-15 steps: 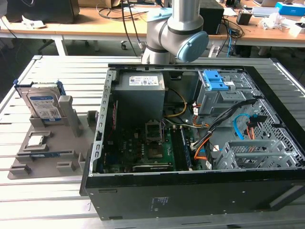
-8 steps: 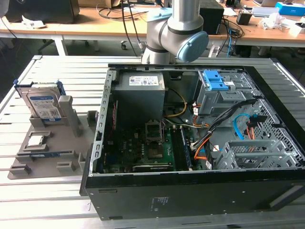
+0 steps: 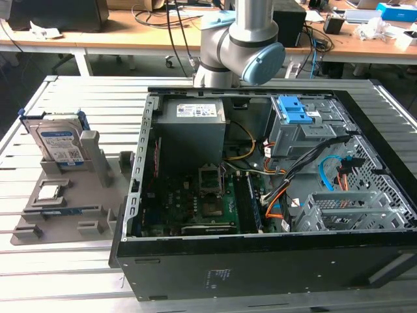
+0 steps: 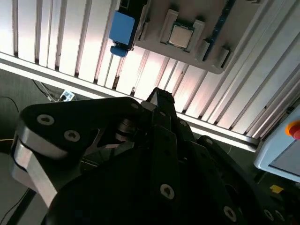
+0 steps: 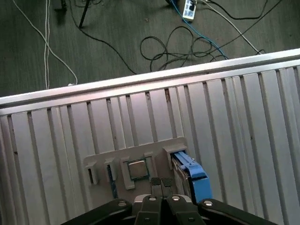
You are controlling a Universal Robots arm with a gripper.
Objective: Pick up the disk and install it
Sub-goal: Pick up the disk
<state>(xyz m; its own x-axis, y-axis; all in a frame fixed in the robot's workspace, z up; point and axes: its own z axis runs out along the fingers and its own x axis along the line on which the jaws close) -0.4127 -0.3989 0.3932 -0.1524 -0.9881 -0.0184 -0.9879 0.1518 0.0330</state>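
Beside the computer case (image 3: 260, 267), on the exterior view's left of it, the disk (image 3: 60, 142) is standing on edge in a grey holder (image 3: 39, 218). Nothing of the task is showing as done: picking up and installing are both remaining. The disk's long axis is pointing upward, leaning slightly, with its labelled face showing in the exterior view. The end effector (image 5: 161, 183) is hovering over that holder, its fingertips pressed together and gripping nothing.
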